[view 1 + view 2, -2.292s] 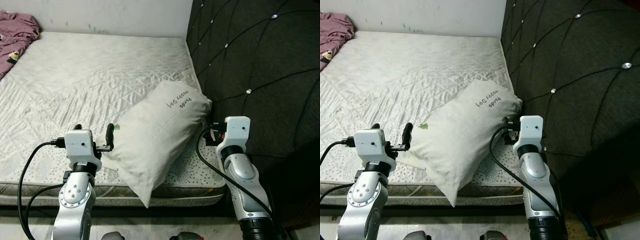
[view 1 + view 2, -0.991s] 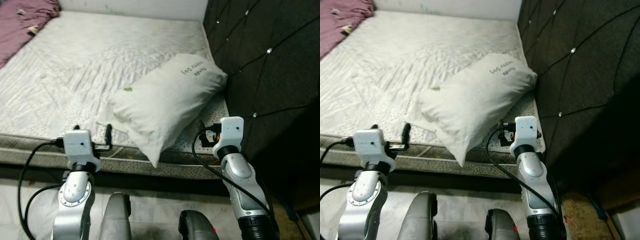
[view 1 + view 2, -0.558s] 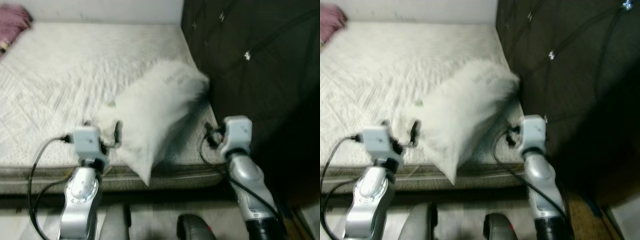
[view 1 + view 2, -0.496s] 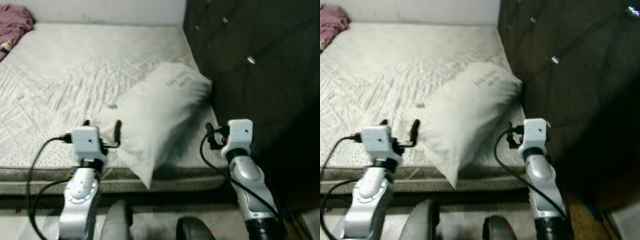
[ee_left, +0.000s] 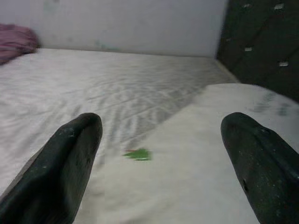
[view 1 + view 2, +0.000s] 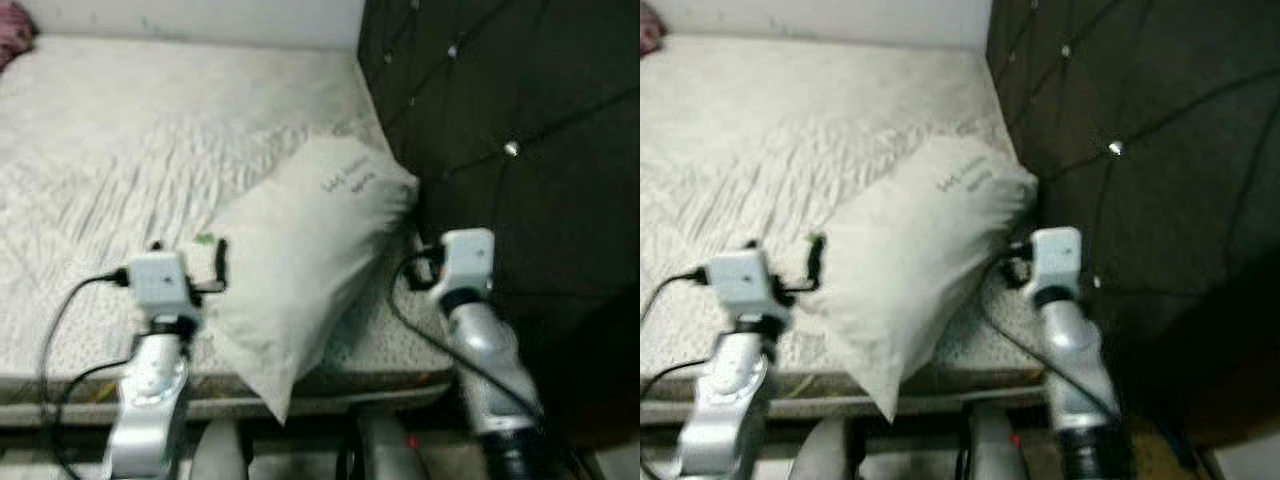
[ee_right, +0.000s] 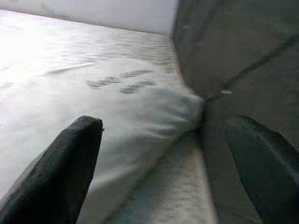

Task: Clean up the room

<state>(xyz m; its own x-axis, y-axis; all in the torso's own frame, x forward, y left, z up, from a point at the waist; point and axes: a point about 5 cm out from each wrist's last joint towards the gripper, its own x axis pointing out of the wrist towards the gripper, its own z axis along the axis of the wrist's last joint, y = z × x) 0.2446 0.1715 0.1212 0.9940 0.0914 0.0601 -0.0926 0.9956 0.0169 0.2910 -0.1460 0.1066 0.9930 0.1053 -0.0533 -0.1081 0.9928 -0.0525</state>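
A white pillow (image 6: 300, 250) with dark lettering lies on the bare mattress (image 6: 120, 130), one corner hanging over the front edge and the other against the headboard. My left gripper (image 6: 188, 246) is open just left of the pillow's lower side. In the left wrist view its two fingers (image 5: 65, 163) frame the pillow (image 5: 201, 158) and a small green mark (image 5: 137, 154) on it. My right gripper (image 7: 163, 122) is open at the pillow's right corner (image 7: 154, 107), between the pillow and the headboard, with nothing held.
A dark tufted headboard (image 6: 500, 120) rises along the right side of the bed. A purple garment (image 6: 12, 18) lies at the mattress's far left corner. A pale wall (image 6: 200, 15) runs behind the bed. The mattress front edge (image 6: 350, 385) is just below my arms.
The whole picture has shifted and blurred as the camera moved nearer the bed. Both arms have moved lower with fingers open, and the pillow lies where it was.
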